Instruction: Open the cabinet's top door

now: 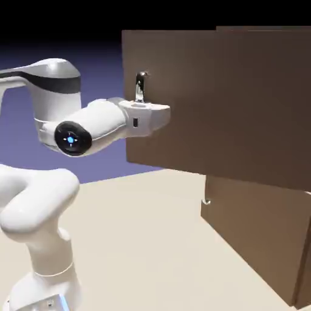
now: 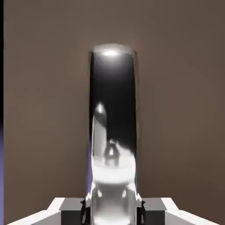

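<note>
Behind the claw [image 2: 112, 211], handle [image 2: 113, 132] seemingly clamped.

A rendered simulation: plain blue-violet backdrop [image 1: 91, 61], bare table [image 1: 152, 243], featureless brown cabinet [image 1: 243, 121].

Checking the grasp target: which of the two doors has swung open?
The top door, swung out from the cabinet with the pincer clamped on its handle; the lower door sits flush.

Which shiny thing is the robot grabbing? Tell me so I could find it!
Look for the big brown cabinet. Its top door has swung out toward the robot. Near that door's edge, a curved silver bar handle sticks up out of the white gripper, which is shut on it. It is the only mirror-shiny thing on the top door's plain brown.
</note>
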